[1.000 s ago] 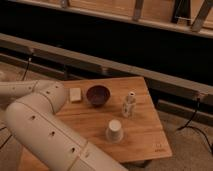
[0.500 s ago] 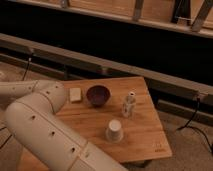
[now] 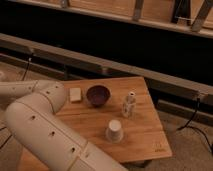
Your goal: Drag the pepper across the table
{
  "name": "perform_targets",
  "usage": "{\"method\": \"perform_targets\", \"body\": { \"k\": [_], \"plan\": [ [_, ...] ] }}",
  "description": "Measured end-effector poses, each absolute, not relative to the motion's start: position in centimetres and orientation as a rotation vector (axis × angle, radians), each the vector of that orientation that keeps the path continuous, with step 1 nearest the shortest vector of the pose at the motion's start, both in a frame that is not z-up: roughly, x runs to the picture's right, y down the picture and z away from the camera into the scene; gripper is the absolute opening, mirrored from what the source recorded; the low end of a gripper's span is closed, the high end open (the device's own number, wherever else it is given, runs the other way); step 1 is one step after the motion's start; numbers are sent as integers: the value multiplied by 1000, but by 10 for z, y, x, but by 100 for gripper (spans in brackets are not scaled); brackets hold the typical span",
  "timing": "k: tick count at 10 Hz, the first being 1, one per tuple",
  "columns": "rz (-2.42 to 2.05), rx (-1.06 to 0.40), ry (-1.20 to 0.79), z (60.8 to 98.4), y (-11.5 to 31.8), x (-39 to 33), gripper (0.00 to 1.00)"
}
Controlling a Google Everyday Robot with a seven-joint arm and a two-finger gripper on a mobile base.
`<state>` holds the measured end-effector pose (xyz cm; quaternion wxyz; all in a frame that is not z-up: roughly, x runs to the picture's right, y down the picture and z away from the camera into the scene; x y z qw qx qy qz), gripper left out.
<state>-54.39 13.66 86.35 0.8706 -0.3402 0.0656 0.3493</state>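
Checking in from the remote station: the arm takes up the whole lower left of my camera view. It's fat, rounded, off-white plastic segments with small dark dots along the shell, bending at a smooth elbow near the table's left edge. The gripper itself is outside the view, so I can't tell whether it's released or clamped on anything. The table is a small rectangular top of light-brown wooden planks with visible grain and a tiny dark mark near its front right corner. I can't pick out the pepper anywhere on the visible wood; if it's there, it's hidden by the arm, so I can't say where it is. Here's what I can see. A beige block with squared-off edges lies flat near the back left, just beside the arm. Next to it on the right is a dark bowl, round and deep with a dull finish. Further right, a white shaker bottle stands upright, slim, with cut-out shapes in its side. Closer to the front is a white cup, a plain tapered cone that looks to be sitting upside down, well apart from the bowl. Black cables trail on the floor to the right.
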Motion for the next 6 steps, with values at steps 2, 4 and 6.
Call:
{"method": "perform_targets", "body": {
  "k": [2,4,6],
  "plan": [
    [730,-711,138,864,137,-544,69],
    [730,-711,138,864,137,-544,80],
    [730,-711,138,864,137,-544,80]
  ]
}}
